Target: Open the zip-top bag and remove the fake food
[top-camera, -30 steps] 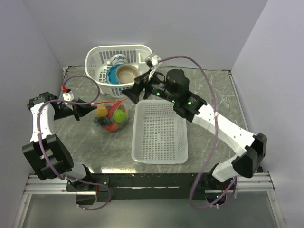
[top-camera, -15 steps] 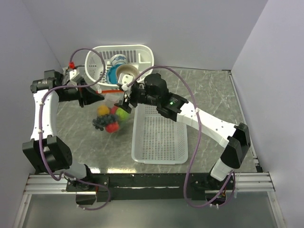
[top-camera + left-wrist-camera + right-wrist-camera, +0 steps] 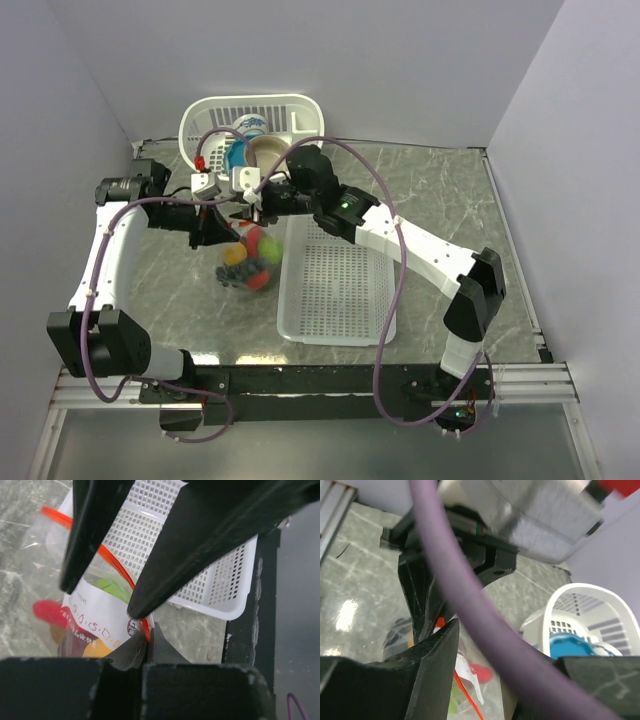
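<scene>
The zip-top bag (image 3: 245,268) hangs just left of the flat basket, clear plastic with an orange-red zip strip (image 3: 112,562) and a white label. Inside it lies the fake food (image 3: 258,248): red, green, yellow and dark pieces, with a red one (image 3: 47,612) and a green one (image 3: 112,587) showing through the plastic. My left gripper (image 3: 222,232) is shut on one end of the zip strip (image 3: 146,636). My right gripper (image 3: 250,212) reaches in from the opposite side, its two black fingers (image 3: 200,545) apart with the strip running between them. A purple cable hides its far finger in the right wrist view.
A flat white mesh basket (image 3: 335,275) lies right of the bag. An oblong white basket (image 3: 250,115) at the back wall holds a blue bowl (image 3: 238,158) and a beige one (image 3: 270,150). Walls close in on the left, back and right. The purple cable (image 3: 470,595) crosses the right wrist view.
The left gripper has carried the bag rightward and up off the table. The right arm has swung left onto the bag's mouth, and its fingers have narrowed around the zip strip.
</scene>
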Controlling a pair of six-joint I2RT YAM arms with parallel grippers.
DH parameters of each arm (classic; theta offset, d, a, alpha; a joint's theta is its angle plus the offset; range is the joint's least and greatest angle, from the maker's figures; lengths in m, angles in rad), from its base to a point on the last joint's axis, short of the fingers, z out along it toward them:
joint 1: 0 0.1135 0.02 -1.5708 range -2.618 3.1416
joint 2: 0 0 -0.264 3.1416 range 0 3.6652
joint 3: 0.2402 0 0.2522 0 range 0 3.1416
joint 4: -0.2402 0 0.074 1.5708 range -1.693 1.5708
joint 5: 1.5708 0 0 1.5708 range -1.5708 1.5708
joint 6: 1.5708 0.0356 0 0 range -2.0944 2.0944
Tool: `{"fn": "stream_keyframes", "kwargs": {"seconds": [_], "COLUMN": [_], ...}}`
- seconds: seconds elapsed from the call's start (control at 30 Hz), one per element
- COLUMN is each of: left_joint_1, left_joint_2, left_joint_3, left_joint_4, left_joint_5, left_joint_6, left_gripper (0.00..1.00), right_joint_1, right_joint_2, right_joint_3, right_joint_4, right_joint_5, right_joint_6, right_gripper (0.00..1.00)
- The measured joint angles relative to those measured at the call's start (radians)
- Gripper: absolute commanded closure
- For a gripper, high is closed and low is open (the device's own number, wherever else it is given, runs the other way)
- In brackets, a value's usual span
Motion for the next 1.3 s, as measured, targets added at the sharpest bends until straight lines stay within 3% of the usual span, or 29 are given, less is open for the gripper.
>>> {"fn": "stream_keyframes", "kwargs": {"seconds": [0.53, 1.03, 1.3], "left_joint_1": [0.0, 0.0, 0.0], "left_joint_2": [-0.026, -0.028, -0.028], "left_joint_3": [-0.022, -0.023, -0.023], "left_joint_4": [-0.003, -0.003, -0.003], "left_joint_5": [-0.061, -0.063, -0.061], "left_joint_6": [0.043, 0.054, 0.056], "left_gripper": [0.99, 0.99, 0.99], "right_joint_1": [-0.037, -0.071, -0.077], "right_joint_2": [0.006, 0.098, 0.108], "right_joint_3": [-0.029, 0.065, 0.068], "right_joint_4": [-0.067, -0.119, -0.03], "right_joint_5": [-0.167, -0.334, -0.372], "right_joint_6": [-0.009, 0.076, 0.17], "right_gripper": [0.43, 0.53, 0.61]}}
